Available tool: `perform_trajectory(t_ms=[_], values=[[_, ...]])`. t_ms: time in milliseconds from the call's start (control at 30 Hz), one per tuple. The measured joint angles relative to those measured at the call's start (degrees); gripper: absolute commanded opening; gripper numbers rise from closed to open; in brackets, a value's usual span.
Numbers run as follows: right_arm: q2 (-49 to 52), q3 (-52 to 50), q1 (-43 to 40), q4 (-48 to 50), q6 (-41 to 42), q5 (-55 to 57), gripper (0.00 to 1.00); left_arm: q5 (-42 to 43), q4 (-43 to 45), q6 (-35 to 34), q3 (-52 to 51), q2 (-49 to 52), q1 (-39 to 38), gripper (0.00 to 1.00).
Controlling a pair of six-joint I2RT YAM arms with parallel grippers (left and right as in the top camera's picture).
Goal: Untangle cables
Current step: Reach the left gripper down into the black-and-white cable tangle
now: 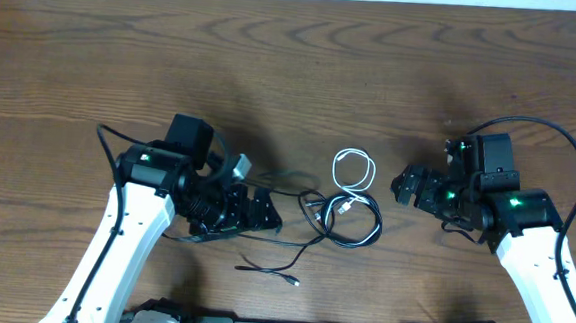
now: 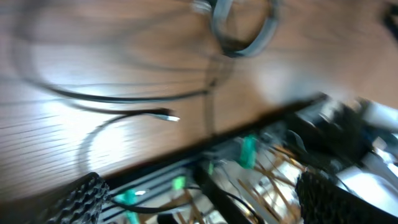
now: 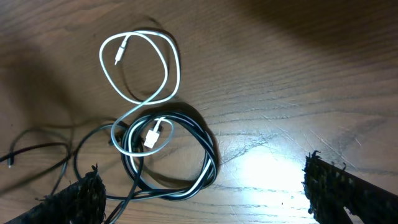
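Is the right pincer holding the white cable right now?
No, the white cable lies apart from the right pincer, which is open and empty.

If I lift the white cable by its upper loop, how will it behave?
Probably floppy: the white cable lies in loose curves, so it should sag. Thin, so likely light. Its lower part lies within the black coil, so that may drag along.

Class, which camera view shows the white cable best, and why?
The right wrist view: the white cable is close and sharp, its whole figure-eight and both plug ends visible. Overhead shows it whole but small. The left wrist view is blurred, showing only a pale loop that may be it.
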Motion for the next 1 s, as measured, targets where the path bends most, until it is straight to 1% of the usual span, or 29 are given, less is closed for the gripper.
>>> perform_trajectory(t_ms=[100, 167, 233, 333, 500, 567, 667, 800, 900, 1000], values=[[0.0, 0.0, 0.0, 0.0, 0.0, 0.0, 0.99, 5.4, 0.0, 2.9, 0.0, 0.0, 0.0, 0.98], [0.0, 0.0, 0.0, -0.1, 0.0, 0.0, 0.99, 5.9, -0.4, 4.3, 0.0, 0.0, -0.1, 0.98], [0.0, 0.0, 0.0, -0.2, 0.0, 0.0, 0.99, 3.7, -0.4, 3.9, 0.0, 0.0, -0.1, 0.98], [0.0, 0.0, 0.0, -0.2, 0.0, 0.0, 0.99, -0.3, 2.1, 0.1, 0.0, 0.0, -0.1, 0.98], [0.0, 0.0, 0.0, -0.2, 0.0, 0.0, 0.99, -3.0, 10.5, -10.1, -0.1, 0.0, -0.1, 0.99], [0.0, 0.0, 0.0, -0.3, 0.0, 0.0, 0.99, -4.6, 14.3, -12.6, -0.1, 0.0, -0.6, 0.99], [0.0, 0.0, 0.0, -0.3, 0.0, 0.0, 0.99, -10.3, 17.7, -15.0, -0.1, 0.0, -3.8, 0.99], [0.0, 0.0, 0.0, -0.2, 0.0, 0.0, 0.99, -20.5, 19.1, -16.9, -0.1, 0.0, -12.4, 0.99], [0.0, 0.0, -0.1, -0.2, 0.0, 0.2, 0.99, -26.3, 20.6, -17.8, -0.4, 0.1, -18.0, 0.99], [0.0, 0.0, -0.2, -0.3, 0.0, 0.7, 0.99, -31.9, 21.1, -20.5, -1.0, 0.9, -22.8, 0.99]])
